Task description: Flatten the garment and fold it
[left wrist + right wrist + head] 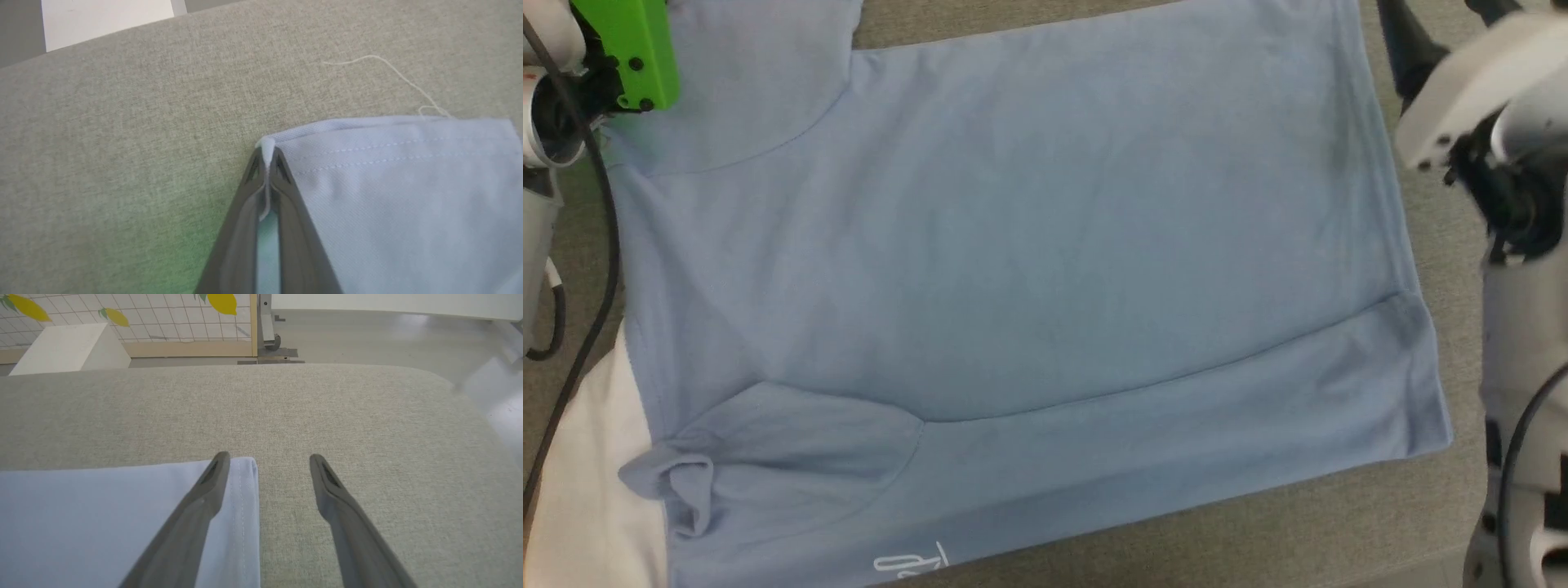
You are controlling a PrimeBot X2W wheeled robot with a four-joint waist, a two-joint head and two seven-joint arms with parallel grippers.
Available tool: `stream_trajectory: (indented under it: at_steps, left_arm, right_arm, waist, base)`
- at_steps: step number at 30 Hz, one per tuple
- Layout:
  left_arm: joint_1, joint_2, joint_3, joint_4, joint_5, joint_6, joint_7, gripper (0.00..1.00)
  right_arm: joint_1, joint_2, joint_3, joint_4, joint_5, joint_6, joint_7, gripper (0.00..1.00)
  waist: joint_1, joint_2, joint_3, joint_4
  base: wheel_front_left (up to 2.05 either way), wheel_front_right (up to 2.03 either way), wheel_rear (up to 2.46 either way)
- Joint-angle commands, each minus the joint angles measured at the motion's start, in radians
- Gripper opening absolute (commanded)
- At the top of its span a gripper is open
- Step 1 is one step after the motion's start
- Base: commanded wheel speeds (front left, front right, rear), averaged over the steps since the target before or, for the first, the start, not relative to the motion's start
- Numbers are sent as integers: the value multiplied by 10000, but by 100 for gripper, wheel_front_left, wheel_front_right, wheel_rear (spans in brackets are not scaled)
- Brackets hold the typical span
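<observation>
Head view: the garment [1045, 245] is lying spread across a grey-beige padded surface [1339, 523], with its near edge doubled over in a long band and one sleeve [784, 457] bunching at the lower left. The left arm's green wrist casing [637, 49] is hanging over the garment's far-left corner, and the right arm's pale wrist [1470, 90] is hanging just beside its far-right corner. Small white script lettering [913, 562] is showing on the near hem, well away from both arms. It is cut by the folded edge and too small to read.

Left wrist view: the left pincer [267, 157] is clamping a stitched corner of the garment, a pale fold of cloth squeezing out between its closed tips. The rest of the cloth is spreading to the right of the fingers. A loose white thread [392, 71] is trailing over the surface beyond the hem.

Right wrist view: the right pincer [269, 461] is standing wide apart and gripping nothing. One finger is lying above the garment's hemmed corner, the other above bare surface. Far beyond the tips, a white box [65, 349] is standing before a gridded panel printed with yellow lemons [122, 310].
</observation>
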Motion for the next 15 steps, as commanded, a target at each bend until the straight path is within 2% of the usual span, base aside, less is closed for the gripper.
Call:
stream_trajectory:
  at_steps: [1, 10, 11, 13, 15]
  left_arm:
    - [371, -93, -166, 36, 28, -102, 35, 0]
    - [212, -370, -295, -48, 31, -331, -354, 0]
    - [198, -391, -312, -28, 38, -360, -401, 0]
    - [178, -439, -334, 18, 33, -414, -492, 0]
    - [168, -486, -346, 71, 22, -483, -623, 0]
  right_arm:
    - [-490, 97, -187, 428, -180, -15, 618, 100]
    - [-2238, 189, -870, 2577, -784, -15, 3360, 100]
    - [-2308, 198, -899, 2710, -834, -15, 3639, 89]
    - [-2372, 208, -921, 2895, -948, -15, 4132, 38]
    - [-2366, 206, -928, 2965, -1036, -15, 4548, 0]
  waist:
    - [-1, 0, 174, 188]
    - [-1, 0, 505, 801]
    - [-1, 0, 516, 840]
    - [-1, 0, 515, 890]
    - [-1, 0, 486, 919]
  base:
    - [0, 0, 0]
    - [0, 0, 0]
    - [0, 0, 0]
    - [0, 0, 0]
    - [0, 0, 0]
